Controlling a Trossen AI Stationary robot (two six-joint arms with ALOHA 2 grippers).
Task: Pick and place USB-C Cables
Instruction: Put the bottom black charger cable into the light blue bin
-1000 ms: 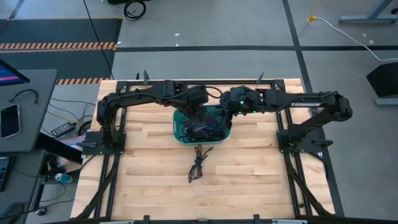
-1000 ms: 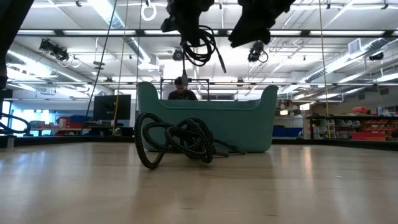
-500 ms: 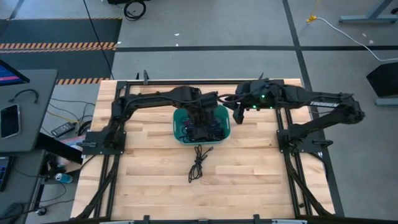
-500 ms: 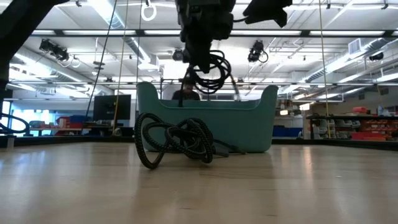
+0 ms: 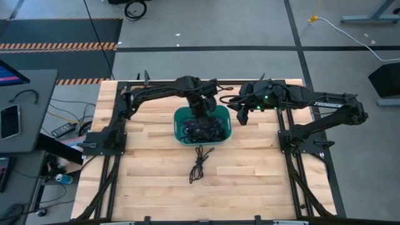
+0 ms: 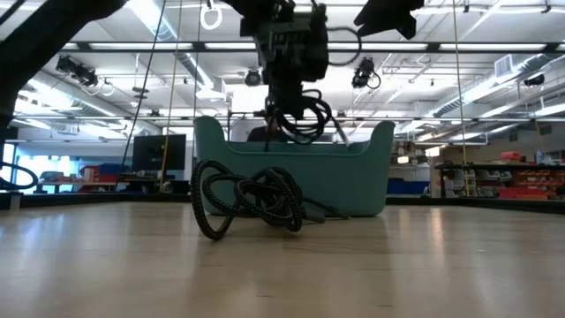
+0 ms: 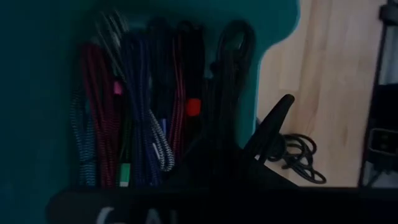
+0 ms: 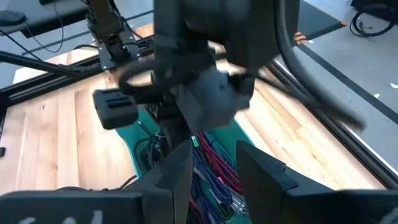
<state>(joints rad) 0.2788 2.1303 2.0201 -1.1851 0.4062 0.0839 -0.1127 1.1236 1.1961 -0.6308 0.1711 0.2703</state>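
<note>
My left gripper (image 5: pixel 201 112) hangs over the teal bin (image 5: pixel 181 115), shut on a black coiled cable (image 6: pixel 302 115) that dangles just above the bin's rim (image 6: pixel 353 146). Several cables (image 7: pixel 137 112), black, blue, purple and magenta, lie side by side inside the bin. One more black bundle (image 5: pixel 199 164) rests on the table just near of the bin, also plain in the low view as the bundle (image 6: pixel 252 199). My right gripper (image 8: pixel 214 177) is open and raised beside the bin's right side (image 5: pixel 240 119), touching nothing. My left gripper holds the black coiled cable by the top of its loops (image 6: pixel 284 99), fingers pointing down from above. The coil hangs below the fingers, lifted clear, slack, its lowest loops level with the bin's rim. The gripper body hides the exact pinch.
The bin sits mid-table toward the far edge. Bare wooden tabletop (image 5: pixel 250 181) stretches to the near side and to both sides of the loose bundle. Arm mounts and black frame rails (image 5: pixel 287 134) run along the left and right edges. A person shows far behind the bin.
My left gripper has come down over the bin, carrying the black coil from high above the rim to just at rim height. My right gripper has drawn away from the bin toward the table's right and risen.
</note>
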